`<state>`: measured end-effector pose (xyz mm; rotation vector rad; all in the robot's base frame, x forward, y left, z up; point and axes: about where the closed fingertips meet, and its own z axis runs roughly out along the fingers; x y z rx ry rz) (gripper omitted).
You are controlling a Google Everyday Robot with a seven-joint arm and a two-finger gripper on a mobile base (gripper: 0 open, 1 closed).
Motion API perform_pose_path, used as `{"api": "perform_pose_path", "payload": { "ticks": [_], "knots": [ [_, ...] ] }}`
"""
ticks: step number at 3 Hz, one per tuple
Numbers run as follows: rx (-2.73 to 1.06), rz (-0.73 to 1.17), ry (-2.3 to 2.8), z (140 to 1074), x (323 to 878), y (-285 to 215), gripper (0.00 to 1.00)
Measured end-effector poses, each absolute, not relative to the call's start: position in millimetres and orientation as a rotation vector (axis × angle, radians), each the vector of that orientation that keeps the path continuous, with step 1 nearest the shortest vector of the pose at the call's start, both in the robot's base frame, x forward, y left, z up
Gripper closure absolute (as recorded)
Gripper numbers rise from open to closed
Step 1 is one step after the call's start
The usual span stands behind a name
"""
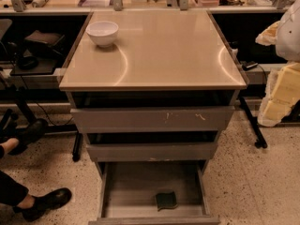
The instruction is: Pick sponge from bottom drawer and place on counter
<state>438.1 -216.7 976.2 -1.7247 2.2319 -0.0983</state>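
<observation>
One sponge [166,200] lay near-right in the bottom drawer [131,186].
Couldn't tell the gripper's state; tabletop [159,55] directly above.

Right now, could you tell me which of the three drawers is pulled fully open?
The bottom drawer, showing the sponge; the two above are barely ajar. The gripper sits upper right.
</observation>
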Motion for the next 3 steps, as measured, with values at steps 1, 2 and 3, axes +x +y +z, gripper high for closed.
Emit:
{"api": "perform_pose_path", "payload": {
  "ticks": [1,2,3],
  "knots": [
    [-1.725,-0.098,2.232,976,438,-217,0.0],
    [-1.714,-0.09,2.211,965,440,-213,0.0],
    [-1.749,0.011,2.134,916,436,-185,0.0]
  ]
}}
